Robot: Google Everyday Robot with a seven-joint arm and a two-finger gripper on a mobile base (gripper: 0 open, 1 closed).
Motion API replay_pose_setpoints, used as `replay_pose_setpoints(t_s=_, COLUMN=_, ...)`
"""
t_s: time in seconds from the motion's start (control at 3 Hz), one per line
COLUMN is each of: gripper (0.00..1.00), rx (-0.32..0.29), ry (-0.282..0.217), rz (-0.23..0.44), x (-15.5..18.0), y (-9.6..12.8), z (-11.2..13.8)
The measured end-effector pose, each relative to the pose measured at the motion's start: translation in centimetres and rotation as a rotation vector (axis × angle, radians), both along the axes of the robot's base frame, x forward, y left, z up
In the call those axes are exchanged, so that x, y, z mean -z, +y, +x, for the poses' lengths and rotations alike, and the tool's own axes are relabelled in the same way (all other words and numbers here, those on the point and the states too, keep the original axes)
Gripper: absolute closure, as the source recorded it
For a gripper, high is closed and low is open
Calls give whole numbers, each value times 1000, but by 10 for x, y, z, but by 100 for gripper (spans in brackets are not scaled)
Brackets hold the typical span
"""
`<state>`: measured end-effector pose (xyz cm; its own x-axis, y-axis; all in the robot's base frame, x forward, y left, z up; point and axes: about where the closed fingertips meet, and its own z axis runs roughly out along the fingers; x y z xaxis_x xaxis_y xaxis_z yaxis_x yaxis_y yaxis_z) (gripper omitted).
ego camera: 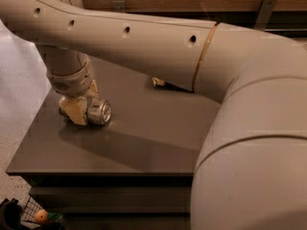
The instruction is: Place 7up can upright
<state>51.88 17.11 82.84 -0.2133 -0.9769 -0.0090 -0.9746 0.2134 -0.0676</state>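
Observation:
The 7up can (100,112) lies on its side on the left part of the dark grey table (144,133), its shiny metal end facing me. My gripper (86,113) reaches down from the wrist right at the can, low over the table top. Its yellowish fingers (74,111) sit around the can's middle and appear closed on it. The can's label and the far finger are hidden.
My big beige arm (144,42) crosses the whole upper view and hides the table's right side. A small pale object (158,83) peeks out under the arm at the table's back. The floor lies to the left, and a wire basket with an orange thing (41,216) is at the bottom left.

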Motion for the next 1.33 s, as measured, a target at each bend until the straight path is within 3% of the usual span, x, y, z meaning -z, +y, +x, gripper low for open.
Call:
replay_pose_setpoints(t_s=0.33, gripper=100, rx=0, ry=0, rz=0, x=0, y=0, z=0)
replay_pose_setpoints(t_s=0.67, gripper=100, rx=-23, ry=-54, rz=30, x=-29, y=-8, z=-4)
replay_pose_setpoints(t_s=1.0, gripper=100, rx=-39, ry=-122, rz=77, x=-65, y=-19, z=-11)
replay_pose_setpoints(t_s=1.33, gripper=100, rx=-83, ry=-169, rz=182, x=-90, y=-30, z=-16)
